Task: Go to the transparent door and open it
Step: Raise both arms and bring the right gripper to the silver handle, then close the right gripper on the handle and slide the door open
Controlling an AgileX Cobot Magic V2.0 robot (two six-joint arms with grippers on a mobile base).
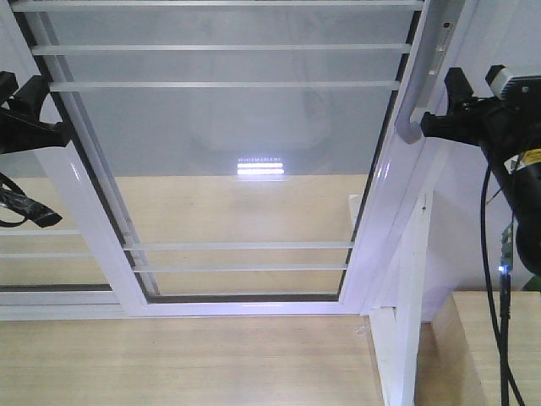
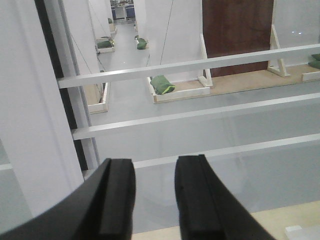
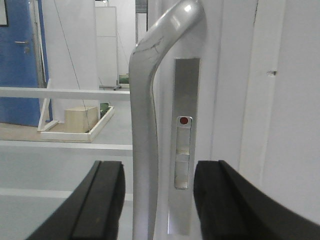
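Right claw (image 3: 159, 200) sits open at the bottom of its wrist view, with black fingers (image 3: 102, 200) on either side of the curved grey handle (image 3: 144, 140) and no clear grip on it. A metal lock plate (image 3: 183, 150) with a red dot lies just right of the handle. Left claw (image 2: 155, 200) is open too and holds nothing, facing glass crossed by white bars (image 2: 190, 114). The transparent door (image 1: 228, 127) fills the centre of the front view, with its handle at upper right.
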